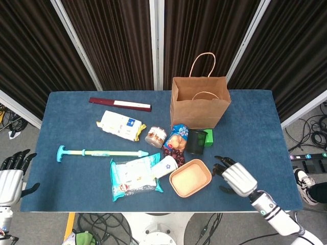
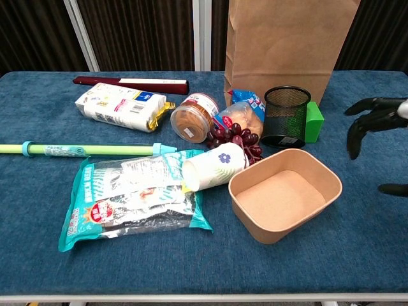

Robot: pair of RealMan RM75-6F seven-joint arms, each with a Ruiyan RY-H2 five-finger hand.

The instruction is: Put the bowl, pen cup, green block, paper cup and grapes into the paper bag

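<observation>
Brown paper stands upright at the back of the table (image 1: 66, 199): the paper bag (image 1: 199, 102), its mouth open and, as far as I can see into it, holding none of my five things. So I judge the task barely begun, with everything left to do. The bowl (image 1: 190, 177) sits nearest the front edge, just beside my right hand (image 1: 236, 177), whose fingers are spread and holding nothing, hovering apart from the rim. Against the bowl's other side lies the paper cup (image 1: 166, 166), tipped over, touching the grapes (image 1: 174, 148). The pen cup (image 1: 196, 141) stands upright in front of the bag with the green block (image 1: 208, 137) touching it. My left hand (image 1: 11, 176) hangs off the table's corner, fingers spread, well apart from everything. The bowl looks like my first pick.
</observation>
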